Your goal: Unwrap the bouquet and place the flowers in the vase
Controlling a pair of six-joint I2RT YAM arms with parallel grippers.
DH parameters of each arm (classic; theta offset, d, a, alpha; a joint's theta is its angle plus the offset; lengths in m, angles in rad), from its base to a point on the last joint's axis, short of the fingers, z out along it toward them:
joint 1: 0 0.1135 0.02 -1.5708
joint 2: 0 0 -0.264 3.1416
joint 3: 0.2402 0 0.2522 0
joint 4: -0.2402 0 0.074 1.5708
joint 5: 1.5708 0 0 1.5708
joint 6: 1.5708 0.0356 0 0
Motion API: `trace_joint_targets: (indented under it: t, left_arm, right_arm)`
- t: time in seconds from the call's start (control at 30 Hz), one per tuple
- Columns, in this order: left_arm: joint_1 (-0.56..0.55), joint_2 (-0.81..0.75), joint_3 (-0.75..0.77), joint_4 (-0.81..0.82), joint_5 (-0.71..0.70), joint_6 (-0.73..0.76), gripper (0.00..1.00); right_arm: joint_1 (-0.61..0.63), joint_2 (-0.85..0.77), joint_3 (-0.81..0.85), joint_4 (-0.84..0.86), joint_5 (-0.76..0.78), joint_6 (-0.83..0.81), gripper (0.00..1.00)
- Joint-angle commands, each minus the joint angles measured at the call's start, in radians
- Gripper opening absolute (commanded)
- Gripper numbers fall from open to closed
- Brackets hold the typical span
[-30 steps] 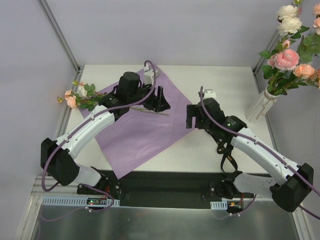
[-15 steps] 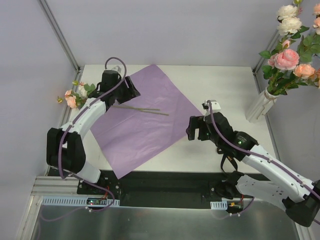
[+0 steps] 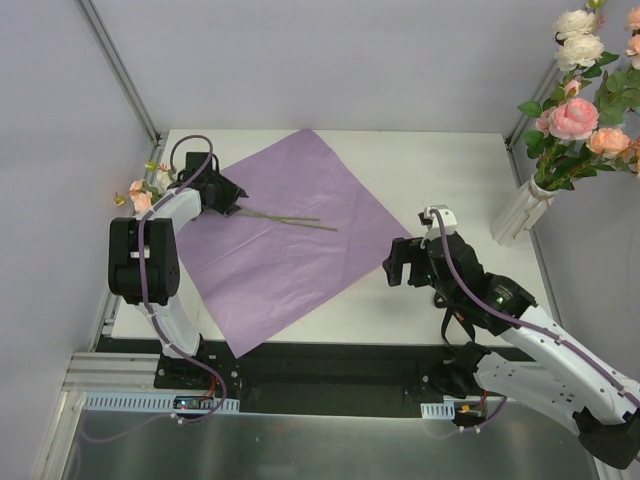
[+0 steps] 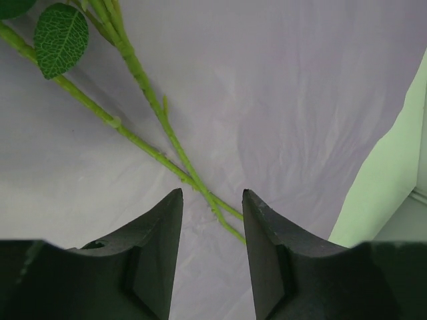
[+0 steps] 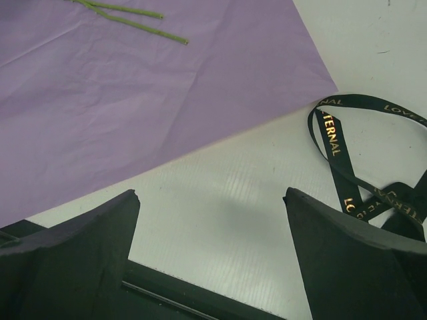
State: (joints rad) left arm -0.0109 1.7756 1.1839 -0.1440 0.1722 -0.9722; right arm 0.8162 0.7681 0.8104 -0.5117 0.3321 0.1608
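Left claw (image 3: 225, 195) sits at 10 o'clock on the table (image 3: 450, 170), over the far-left corner of the paper (image 3: 290, 260). Its jaws are partly apart and not clamped on anything. In the wrist view, two stems (image 4: 171, 137) cross on the paper and their crossing shows in the gap between the fingertips, with no visible contact. Can't tell how high the claw is above them. One leaf (image 4: 60, 30) is at 11 o'clock in that view. The loose flowers (image 3: 148, 190) have their heads hanging off the table edge at 9 o'clock. Their stems run toward 3 o'clock and end about mid-paper. The paper lies flat and fully unfolded, one corner pointing to 12 and one to 6, covering the left-centre of the table. Right claw (image 3: 400, 262) is at 4 o'clock from table centre, just off the paper's right corner, with its jaws wide apart and holding nothing. It faces bare table and the paper edge. The ribbon (image 5: 330, 137) lies loose on the table beside the right claw's right finger, off the paper. The vase (image 3: 518, 215) stands upright at 3 o'clock by the right edge, well away from both claws. It already holds a bunch (image 3: 580, 115) of pink and cream blooms with leaves.
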Motion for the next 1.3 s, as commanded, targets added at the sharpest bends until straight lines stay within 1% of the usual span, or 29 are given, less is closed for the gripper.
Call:
trace_joint_targets:
  t: [0.0, 0.03, 0.1, 0.2, 0.33, 0.47, 0.67, 0.8, 0.93, 0.97, 1.03, 1.1, 1.2, 1.27]
  left_arm:
    - [0.028, 0.041, -0.021, 0.098, 0.018, -0.14, 0.38]
    - [0.034, 0.048, -0.024, 0.124, 0.019, -0.146, 0.36]
    - [0.045, 0.058, -0.023, 0.136, -0.006, -0.137, 0.36]
    - [0.052, 0.053, -0.021, 0.138, -0.066, -0.12, 0.36]
    - [0.063, 0.05, -0.012, 0.136, -0.105, -0.099, 0.37]
    - [0.066, 0.076, -0.003, 0.13, -0.112, -0.12, 0.39]
    - [0.069, 0.16, 0.045, 0.132, -0.109, -0.141, 0.35]
    - [0.069, 0.202, 0.068, 0.133, -0.117, -0.151, 0.31]
    - [0.069, 0.219, 0.091, 0.139, -0.132, -0.132, 0.15]
    - [0.069, 0.217, 0.089, 0.141, -0.131, -0.132, 0.07]
    - [0.068, 0.202, 0.082, 0.141, -0.106, -0.137, 0.01]
    - [0.063, 0.177, 0.057, 0.178, -0.091, -0.143, 0.0]
    - [0.052, 0.095, 0.008, 0.228, -0.082, -0.146, 0.0]
    - [0.046, 0.013, -0.026, 0.257, -0.044, -0.143, 0.0]
  right_arm:
    - [0.004, -0.049, 0.065, -0.065, -0.002, -0.064, 0.93]
    - [0.005, -0.053, 0.072, -0.071, -0.005, -0.07, 0.94]
    - [0.003, -0.07, 0.076, -0.088, -0.019, -0.079, 0.94]
    - [0.005, -0.104, 0.061, -0.106, -0.015, -0.093, 0.94]
    - [0.003, -0.156, 0.042, -0.122, 0.005, -0.115, 0.95]
    - [0.001, -0.205, 0.046, -0.136, 0.042, -0.127, 0.96]
    - [0.001, -0.239, 0.041, -0.137, 0.053, -0.13, 0.96]
    - [0.003, -0.243, 0.036, -0.143, 0.067, -0.119, 0.96]
    - [0.001, -0.242, 0.036, -0.151, 0.073, -0.106, 0.96]
    - [0.001, -0.239, 0.036, -0.149, 0.074, -0.103, 0.97]
    - [0.001, -0.225, 0.041, -0.151, 0.076, -0.093, 0.96]
    - [0.001, -0.213, 0.047, -0.149, 0.073, -0.087, 0.96]
    - [0.001, -0.181, 0.053, -0.142, 0.067, -0.079, 0.96]
    - [0.001, -0.148, 0.059, -0.133, 0.059, -0.078, 0.96]
